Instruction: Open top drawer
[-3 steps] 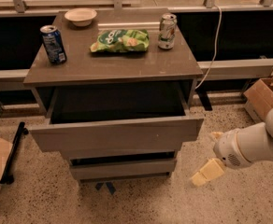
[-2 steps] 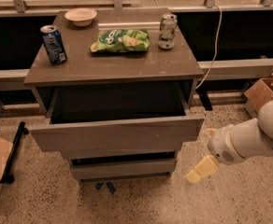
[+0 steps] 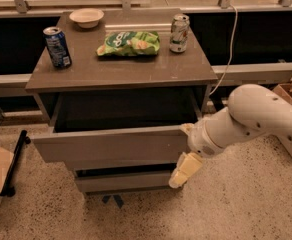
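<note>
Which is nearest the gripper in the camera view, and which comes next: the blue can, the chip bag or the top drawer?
1. top drawer: pulled out, with the gripper at the right end of its front panel.
2. chip bag: middle of the tabletop, above and behind.
3. blue can: far left of the tabletop.

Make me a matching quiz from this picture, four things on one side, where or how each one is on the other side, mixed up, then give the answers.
Things:
1. blue can
2. bowl
3. top drawer
4. gripper

Places or states:
A. pulled out, dark inside showing
B. low, at the right end of the top drawer's front panel
C. upright near the left edge of the cabinet top
D. at the back edge of the cabinet top

Pairs: 1-C, 2-D, 3-A, 4-B
</note>
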Controlling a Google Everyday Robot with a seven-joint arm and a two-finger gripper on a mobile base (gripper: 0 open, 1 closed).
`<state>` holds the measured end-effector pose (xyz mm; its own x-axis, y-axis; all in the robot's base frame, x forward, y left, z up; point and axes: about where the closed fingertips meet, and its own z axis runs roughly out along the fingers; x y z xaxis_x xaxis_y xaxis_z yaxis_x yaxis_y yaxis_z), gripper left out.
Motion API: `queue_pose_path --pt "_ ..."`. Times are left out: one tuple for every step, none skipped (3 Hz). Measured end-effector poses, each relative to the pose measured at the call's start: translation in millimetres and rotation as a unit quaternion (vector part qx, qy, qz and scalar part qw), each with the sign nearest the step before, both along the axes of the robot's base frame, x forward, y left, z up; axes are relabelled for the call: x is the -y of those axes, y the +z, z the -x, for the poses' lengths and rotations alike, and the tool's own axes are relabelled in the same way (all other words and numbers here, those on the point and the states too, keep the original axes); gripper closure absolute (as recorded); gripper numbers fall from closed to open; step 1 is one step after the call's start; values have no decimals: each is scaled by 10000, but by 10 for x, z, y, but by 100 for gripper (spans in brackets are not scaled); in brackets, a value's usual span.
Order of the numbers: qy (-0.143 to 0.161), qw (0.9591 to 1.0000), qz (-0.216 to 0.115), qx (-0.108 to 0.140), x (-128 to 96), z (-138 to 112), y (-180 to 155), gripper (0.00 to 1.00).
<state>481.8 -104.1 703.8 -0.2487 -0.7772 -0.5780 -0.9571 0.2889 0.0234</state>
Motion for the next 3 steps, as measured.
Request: queue_pose_path --pt "397 9989 111 210 -227 -188 53 0" --pt "601 9976 99 325 -334 -384 76 0" --pt "579 9982 70 125 -316 -593 -93 0"
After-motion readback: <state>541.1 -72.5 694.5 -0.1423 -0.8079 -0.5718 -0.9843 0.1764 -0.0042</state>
